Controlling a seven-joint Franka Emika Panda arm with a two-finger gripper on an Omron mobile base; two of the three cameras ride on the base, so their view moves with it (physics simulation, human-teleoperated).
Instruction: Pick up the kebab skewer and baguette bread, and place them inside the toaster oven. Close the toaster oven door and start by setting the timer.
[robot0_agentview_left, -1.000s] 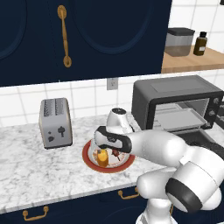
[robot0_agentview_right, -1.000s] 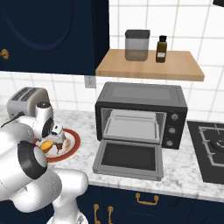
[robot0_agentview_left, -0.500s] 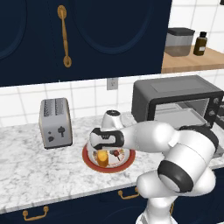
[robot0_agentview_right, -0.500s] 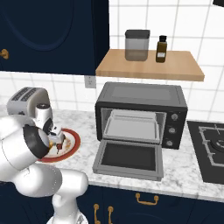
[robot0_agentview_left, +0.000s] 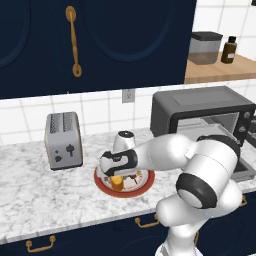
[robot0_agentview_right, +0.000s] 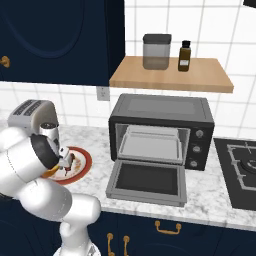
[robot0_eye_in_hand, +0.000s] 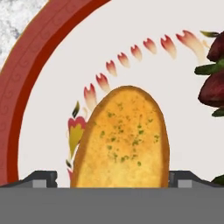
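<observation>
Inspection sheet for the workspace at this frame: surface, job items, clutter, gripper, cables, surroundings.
Surface: marble counter with a red-rimmed plate on it.
Job's things: baguette bread lies on the plate; kebab skewer lies beside it on the same plate; toaster oven has its toaster oven door dropped open, tray inside.
Clutter: silver toaster behind the plate.
Grippers: gripper open, low over the plate, one finger either side of the baguette's near end; not closed on it.
Cables: nothing seen.
Surroundings: wooden shelf with a canister and a dark bottle; navy cabinets; stovetop at right.
</observation>
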